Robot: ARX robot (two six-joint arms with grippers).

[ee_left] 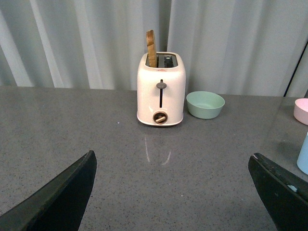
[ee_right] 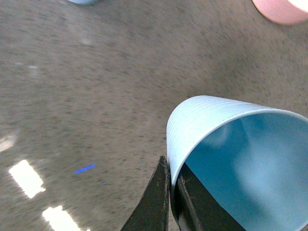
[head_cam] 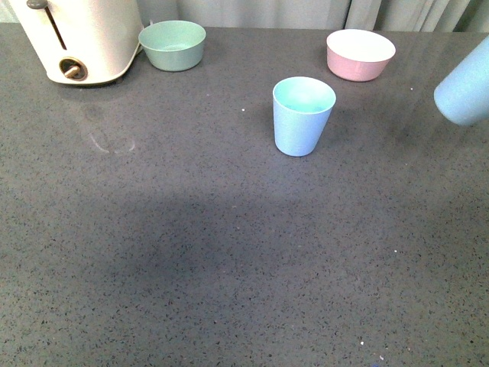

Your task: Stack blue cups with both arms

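On the left, the black left gripper hangs wide open and empty, apart from the light blue plastic tumbler standing upright in the middle, so nothing would steady that cup if knocked. At the far right the second light blue tumbler is tilted in the air, with the right gripper closed on one strip of its rim wall. The close view is blurred, so I can't judge the bite, but so thin a pinch might let it swing, clip the standing rim and topple it.
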